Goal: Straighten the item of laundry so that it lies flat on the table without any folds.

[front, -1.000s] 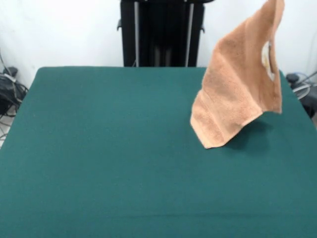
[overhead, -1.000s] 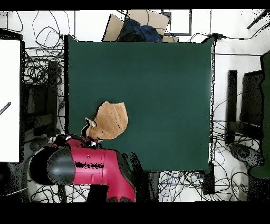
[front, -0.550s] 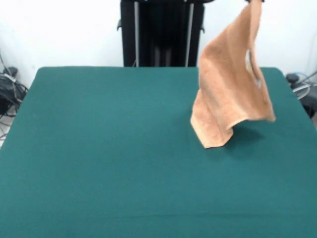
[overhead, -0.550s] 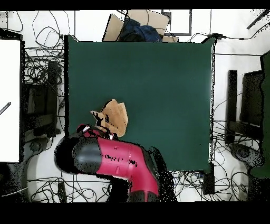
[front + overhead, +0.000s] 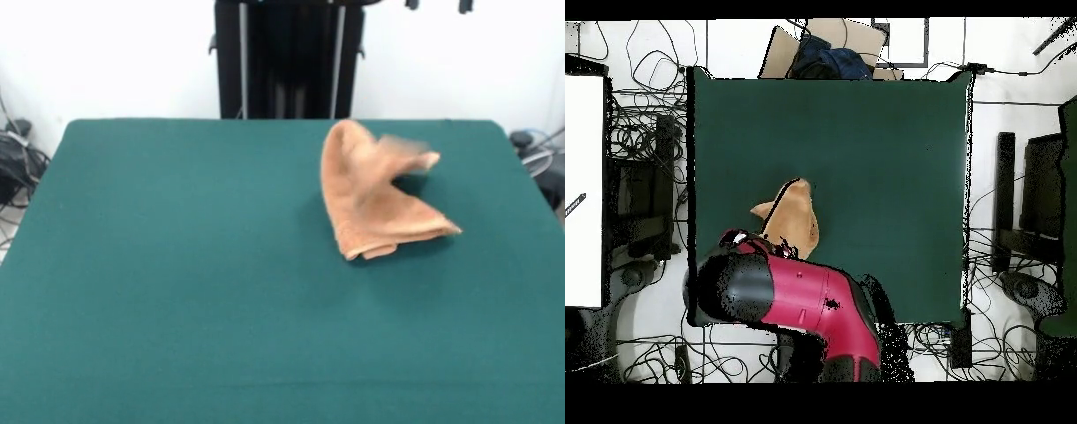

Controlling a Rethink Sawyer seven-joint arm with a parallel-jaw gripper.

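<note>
The towel (image 5: 375, 203) lies on the table (image 5: 177, 291), crumpled and folded over itself, not flat. In the front view it sits in the far right part of the green top, well inside the edges. One part stands up as a rounded hump at its left side, and from there the cloth falls to the right in a loose wedge. A small corner sticks out to the upper right and looks blurred. The lower edge is doubled, so two layers show there.

At the top edge of the front view, two dark fingertips of the end effector (image 5: 435, 5) show, with a clear gap between them. They are apart from each other and hold nothing; they are well above the towel and do not touch it.

In the overhead view the towel (image 5: 791, 218) is near the lower left part of the table (image 5: 885, 150), and the red and black arm (image 5: 790, 295) covers its lower edge. The end effector itself is hidden under the arm there
</note>
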